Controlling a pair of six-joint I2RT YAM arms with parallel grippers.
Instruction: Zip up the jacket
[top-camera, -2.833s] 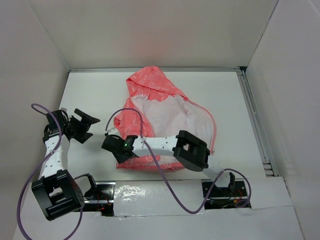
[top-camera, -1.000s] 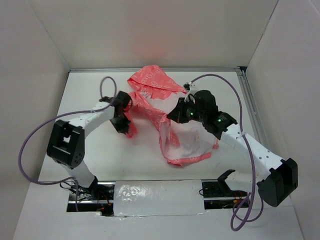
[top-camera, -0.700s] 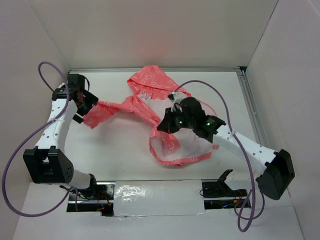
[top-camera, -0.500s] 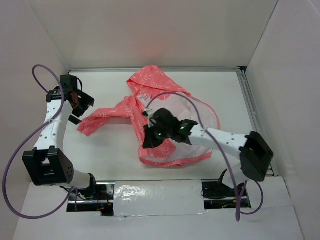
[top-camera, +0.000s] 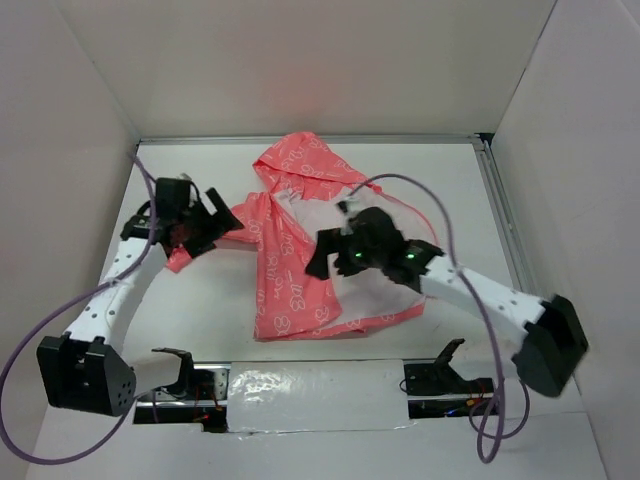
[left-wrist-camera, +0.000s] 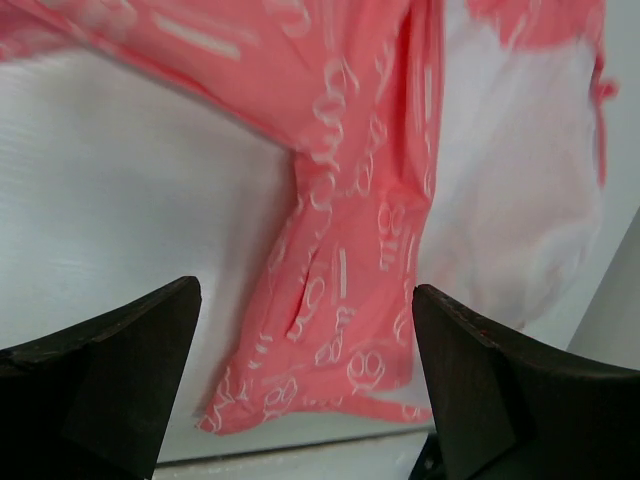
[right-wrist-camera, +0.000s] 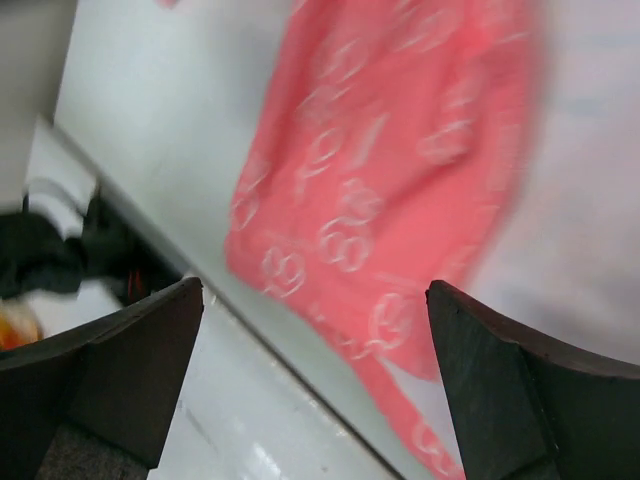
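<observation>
Jacket (top-camera: 300, 270) lies spread out, unzipped, mid-frame in the top view, pale inside showing. Left gripper (top-camera: 212, 222) and right gripper (top-camera: 328, 242) both hover over it wide open, gripping nothing.

Unzipped jacket (top-camera: 290, 290) lies on the table (top-camera: 460, 190), left jaws and right jaws spread above it.

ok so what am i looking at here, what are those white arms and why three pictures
Two robot arms, the left arm and the right arm, are bolted at the near edge of a table. The wide picture comes from a fixed camera above and behind them. The other two come from a camera on each wrist; the dark shapes at the bottom corners are that arm's jaws. A coral-pink jacket lies on the table, unzipped, pale lining showing. Both jaws stand open and hold nothing.
</observation>
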